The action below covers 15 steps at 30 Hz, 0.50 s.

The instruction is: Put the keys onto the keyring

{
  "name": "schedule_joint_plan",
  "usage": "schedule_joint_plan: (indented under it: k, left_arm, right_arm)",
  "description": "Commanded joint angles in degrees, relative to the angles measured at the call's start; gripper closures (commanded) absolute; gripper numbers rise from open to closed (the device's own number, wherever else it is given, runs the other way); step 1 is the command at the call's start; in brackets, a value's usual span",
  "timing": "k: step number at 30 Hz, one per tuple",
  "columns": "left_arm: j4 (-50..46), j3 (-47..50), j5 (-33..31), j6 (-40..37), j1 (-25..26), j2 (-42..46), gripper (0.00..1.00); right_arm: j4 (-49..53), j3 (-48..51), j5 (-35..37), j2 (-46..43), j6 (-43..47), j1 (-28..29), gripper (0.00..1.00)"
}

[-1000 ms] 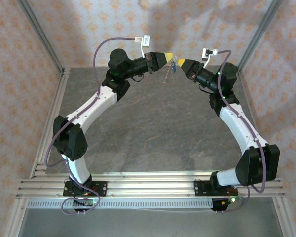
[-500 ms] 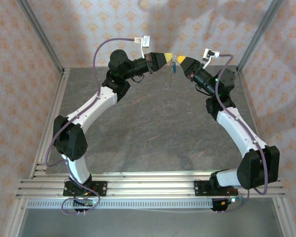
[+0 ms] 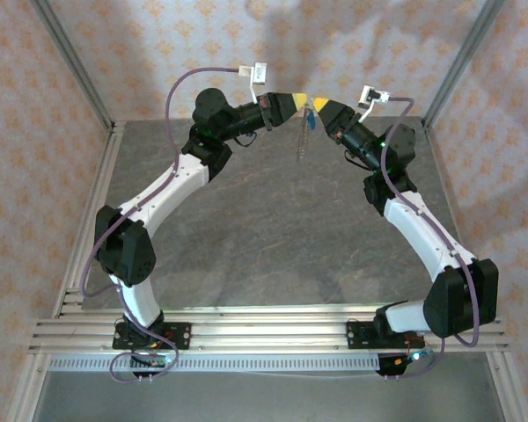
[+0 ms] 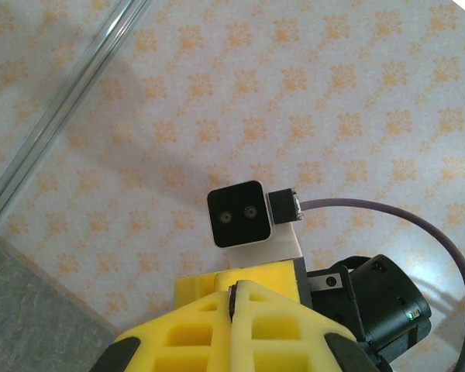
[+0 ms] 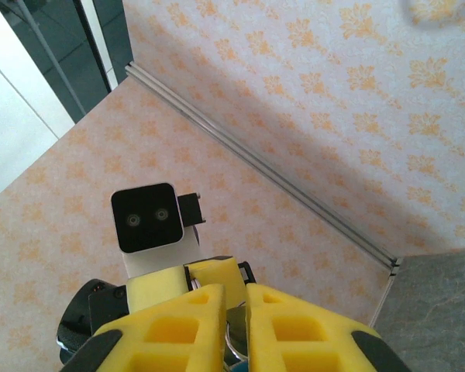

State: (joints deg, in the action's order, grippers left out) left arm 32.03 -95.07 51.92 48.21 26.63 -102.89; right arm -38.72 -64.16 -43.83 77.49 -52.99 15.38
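Observation:
High over the table's far end, my left gripper (image 3: 303, 98) and right gripper (image 3: 319, 106) meet tip to tip. The keyring (image 3: 304, 136) hangs from them as a thin silvery chain. A blue-headed key (image 3: 311, 120) dangles just under the tips. In the left wrist view my left gripper (image 4: 234, 294) is shut on a thin dark metal edge. In the right wrist view my right gripper (image 5: 234, 302) has its jaws a narrow slit apart, with a silvery ring (image 5: 229, 342) and a bit of the blue key (image 5: 239, 369) pinched in the slit.
The grey table (image 3: 273, 229) lies far below both grippers. Patterned walls stand behind and at both sides, with metal frame posts (image 3: 462, 53) at the corners. Each wrist view shows the other arm's camera block (image 4: 236, 215) close ahead.
My right gripper has risen slightly beside the left gripper's tip. The key and chain have stayed at about the same height. The left arm has stayed put.

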Motion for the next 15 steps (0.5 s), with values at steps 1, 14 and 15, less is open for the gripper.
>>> schedule_joint_plan:
  k: [1, 14, 15]
  left_arm:
    - [3.5, 0.5, -0.4, 0.7, 0.6, 2.2, 1.0]
    - [3.3, 0.4, -0.8, 0.6, 0.6, 2.0, 1.0]
    - [3.3, 0.3, -0.9, 0.5, 0.6, 2.0, 1.0]
  right_arm:
    - [-4.5, 0.1, -0.2, -1.2, -0.4, 0.9, 0.81]
    - [-6.0, 3.5, 4.8, -3.8, -0.9, 0.9, 0.81]
    - [-6.3, 3.6, 4.8, -3.8, -1.1, 1.0, 0.81]
